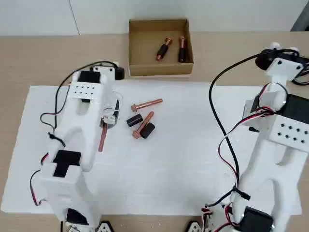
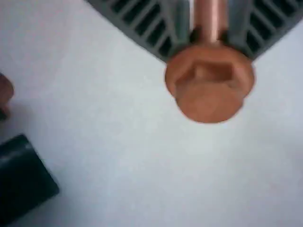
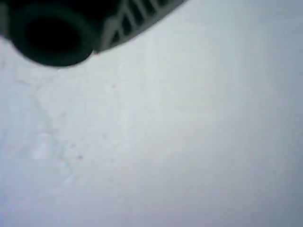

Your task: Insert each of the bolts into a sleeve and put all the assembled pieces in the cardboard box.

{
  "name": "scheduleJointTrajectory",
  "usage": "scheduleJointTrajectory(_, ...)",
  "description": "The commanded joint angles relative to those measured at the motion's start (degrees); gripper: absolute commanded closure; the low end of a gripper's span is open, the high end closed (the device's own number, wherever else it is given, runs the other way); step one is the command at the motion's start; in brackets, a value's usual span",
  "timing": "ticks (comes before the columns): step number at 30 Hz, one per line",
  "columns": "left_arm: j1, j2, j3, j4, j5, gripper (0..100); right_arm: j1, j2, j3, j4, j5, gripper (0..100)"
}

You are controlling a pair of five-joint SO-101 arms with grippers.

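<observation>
My left gripper (image 1: 107, 122) is shut on the shank of a copper bolt (image 1: 102, 137), which hangs over the white mat. In the left wrist view the bolt's head (image 2: 208, 85) faces the camera, with the ribbed grey fingers (image 2: 142, 23) on either side of the shank. My right gripper (image 3: 61, 14) holds a black sleeve (image 3: 49, 38), seen end-on with its bore showing, above bare mat at the right. Two loose bolts (image 1: 147, 103) (image 1: 144, 123) and two black sleeves (image 1: 134, 120) (image 1: 148, 130) lie mid-mat. The cardboard box (image 1: 137, 48) holds two assembled pieces (image 1: 164, 48) (image 1: 182, 49).
The white mat (image 1: 169, 164) covers most of the wooden table. The box stands just beyond the mat's far edge. The right arm (image 1: 285, 130) stands over the mat's right side, with black and red cables hanging beside it. A loose sleeve (image 2: 19, 182) lies near the held bolt.
</observation>
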Motion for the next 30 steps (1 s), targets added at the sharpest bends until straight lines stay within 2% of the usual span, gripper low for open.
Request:
scheduleJointTrajectory(1, -0.4, 1.8, -0.2, -1.4, -0.8, 99, -0.3, -2.2, -0.5, -0.7, 0.4, 99.5)
scheduleJointTrajectory(4, -0.4, 3.2, -0.2, -1.6, -0.9, 98, -0.3, -2.2, -0.5, -0.7, 0.3, 99.5)
scheduleJointTrajectory(9, -0.3, 3.3, -0.2, -2.6, -0.9, 90, -0.3, -2.2, -0.5, -0.7, 0.3, 99.5)
scheduleJointTrajectory(21, -0.4, 3.8, 4.4, -7.4, -0.9, 90, -0.1, -2.2, -0.5, -0.7, 0.3, 99.5)
scheduleJointTrajectory(23, -0.4, 3.7, 5.1, -8.0, -0.9, 91, -0.1, -2.2, -0.5, -0.7, 0.3, 99.5)
scheduleJointTrajectory(27, -0.4, 3.3, 5.1, -8.0, -0.8, 99, -0.1, -2.2, -0.5, -0.7, 0.2, 99.5)
scheduleJointTrajectory(30, -0.3, 3.3, 4.9, -7.6, -0.8, 99, -0.1, -2.2, -0.5, -0.7, 0.2, 99.5)
